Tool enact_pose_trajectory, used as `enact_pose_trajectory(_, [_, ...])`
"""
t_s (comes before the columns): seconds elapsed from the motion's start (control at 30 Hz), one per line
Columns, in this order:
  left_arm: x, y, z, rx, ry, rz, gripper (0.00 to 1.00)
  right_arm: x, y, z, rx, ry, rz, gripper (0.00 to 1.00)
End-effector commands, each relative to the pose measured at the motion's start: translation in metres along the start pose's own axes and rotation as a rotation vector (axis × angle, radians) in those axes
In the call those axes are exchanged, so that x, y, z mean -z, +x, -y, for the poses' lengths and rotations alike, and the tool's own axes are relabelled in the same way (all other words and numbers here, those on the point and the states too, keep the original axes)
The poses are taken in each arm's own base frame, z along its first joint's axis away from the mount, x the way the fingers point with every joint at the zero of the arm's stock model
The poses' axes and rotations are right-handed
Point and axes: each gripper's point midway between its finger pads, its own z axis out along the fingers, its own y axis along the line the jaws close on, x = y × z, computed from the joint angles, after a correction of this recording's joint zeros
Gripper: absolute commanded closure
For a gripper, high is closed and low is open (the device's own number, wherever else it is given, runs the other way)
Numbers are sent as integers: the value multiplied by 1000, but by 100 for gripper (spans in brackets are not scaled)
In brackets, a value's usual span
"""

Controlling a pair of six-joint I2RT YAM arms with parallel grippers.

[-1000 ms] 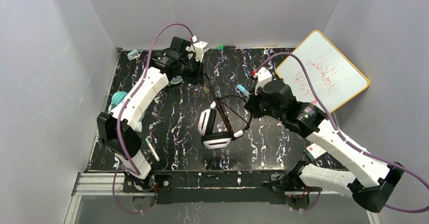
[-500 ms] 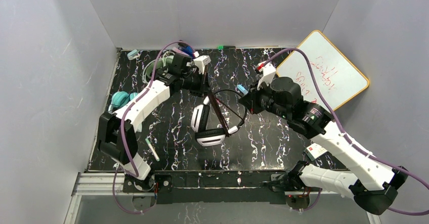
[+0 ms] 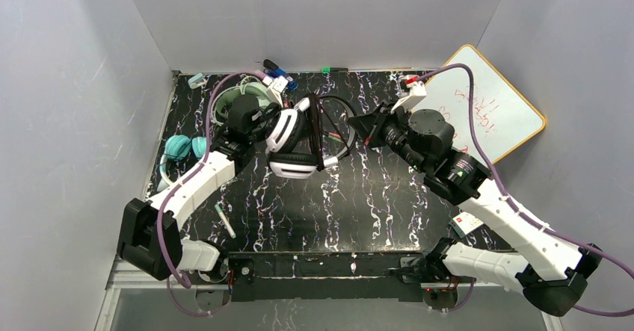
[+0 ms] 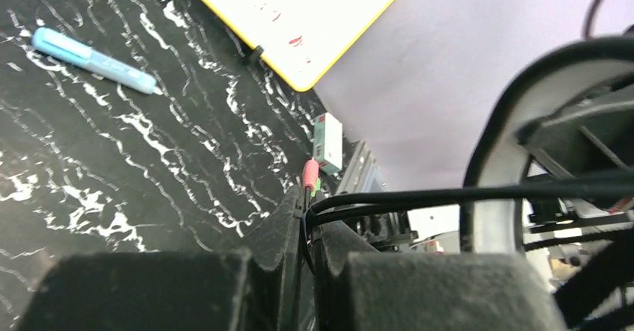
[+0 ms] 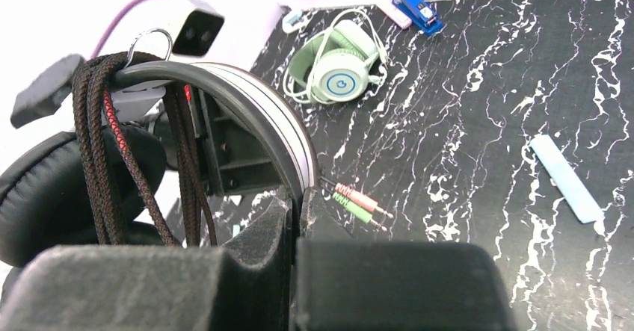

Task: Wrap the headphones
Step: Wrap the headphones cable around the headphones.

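The black-and-white headset (image 3: 293, 140) hangs in the air between both grippers, left of centre at the back. My right gripper (image 5: 297, 196) is shut on its headband (image 5: 247, 107); in the top view it (image 3: 360, 125) is to the headset's right. Several turns of dark cable (image 5: 97, 137) wrap the band. My left gripper (image 4: 308, 204) is shut on the thin black cable (image 4: 448, 194) close to its pink and green plugs (image 4: 309, 174). The mint-green headset (image 3: 239, 96) lies at the back left, the teal headset (image 3: 179, 148) at the left edge.
A yellow-framed whiteboard (image 3: 478, 107) leans at the back right. A pale blue marker (image 4: 93, 60) lies on the black marbled table (image 3: 389, 196). A blue clip (image 3: 277, 69) and a green item (image 3: 326, 69) lie at the back edge, a pen (image 3: 224, 220) at the front left.
Both arms have lifted the black-and-white headset and carried it away from the table's middle toward the back left. The left gripper has swung up and round the headset with the cable.
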Motion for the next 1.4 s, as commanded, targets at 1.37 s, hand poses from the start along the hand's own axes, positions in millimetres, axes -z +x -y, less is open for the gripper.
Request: enact_pose_trajectory(1.37, [-28,269,-113,256,-187,-784,100,29,214,115,-8,-48,-123,99])
